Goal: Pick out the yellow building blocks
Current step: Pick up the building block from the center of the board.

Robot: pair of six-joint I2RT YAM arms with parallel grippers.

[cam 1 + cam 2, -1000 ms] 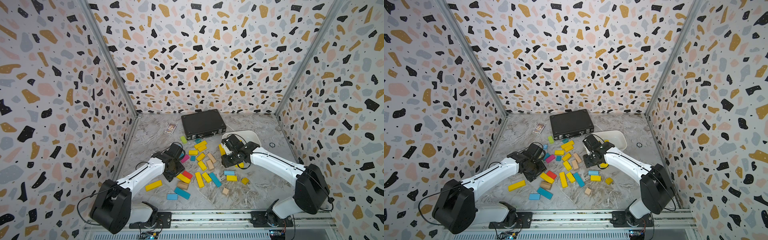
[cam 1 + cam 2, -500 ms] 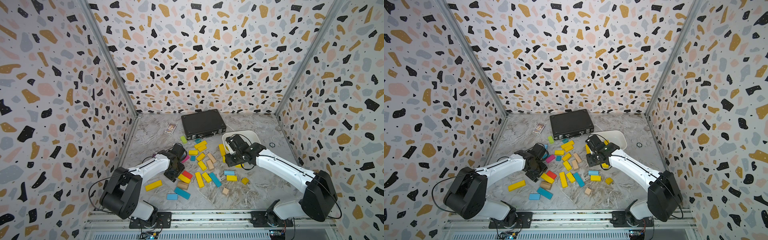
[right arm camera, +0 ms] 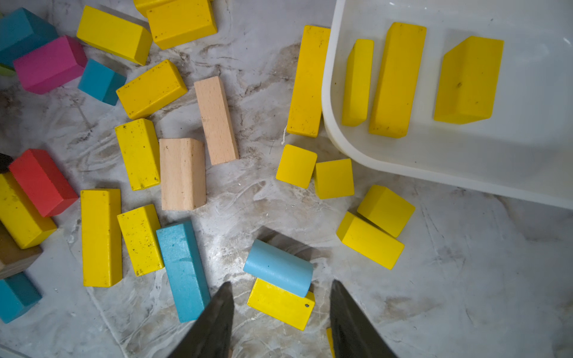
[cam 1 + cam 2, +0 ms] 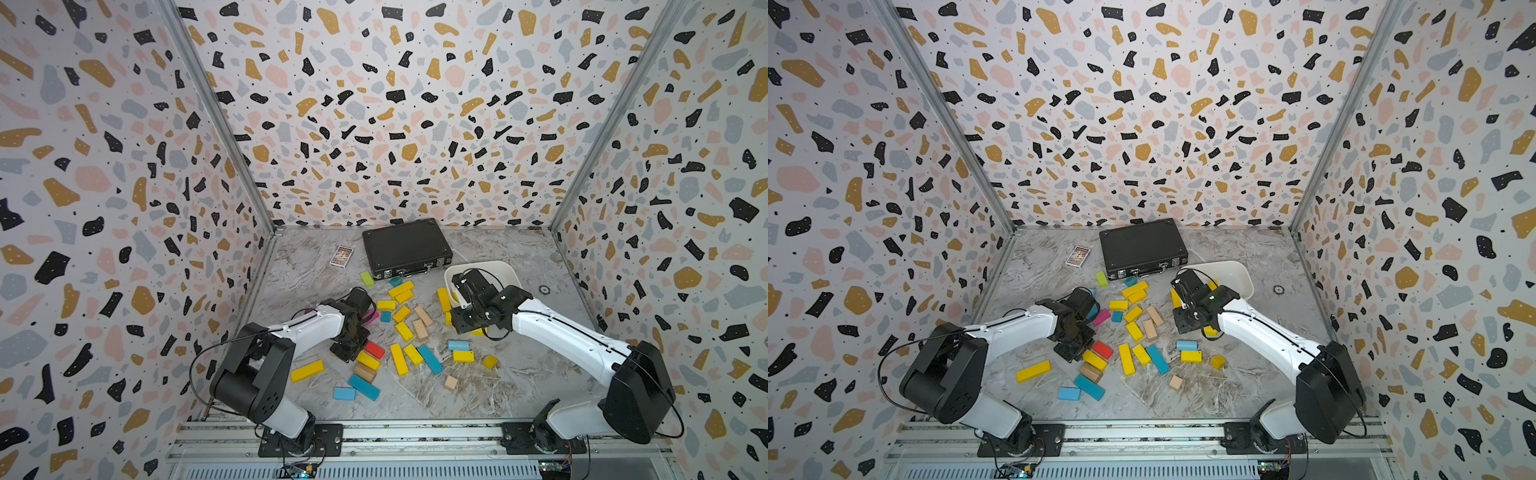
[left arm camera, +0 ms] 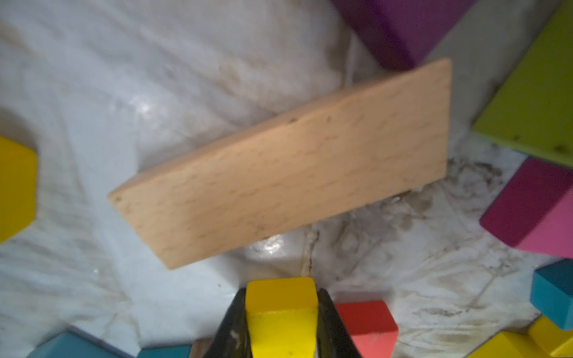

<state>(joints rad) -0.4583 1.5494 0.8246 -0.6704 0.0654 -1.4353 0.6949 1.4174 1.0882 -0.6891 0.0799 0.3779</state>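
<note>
The yellow blocks (image 4: 399,359) are scattered among other coloured pieces at the lower centre of both top views. Three further yellow blocks (image 3: 397,79) are contained in the white tray (image 3: 465,176) at the upper right of the right wrist view. One yellow block (image 5: 280,328) is clamped by the left gripper (image 5: 281,294) at the bottom centre of the left wrist view, just beside a red block (image 5: 366,322), with a tan plank (image 5: 288,167) beyond. The right gripper (image 3: 282,284) is seen open, with nothing gripped. A small yellow block (image 3: 279,305) and a light blue cylinder (image 3: 278,268) are framed between its fingers.
</note>
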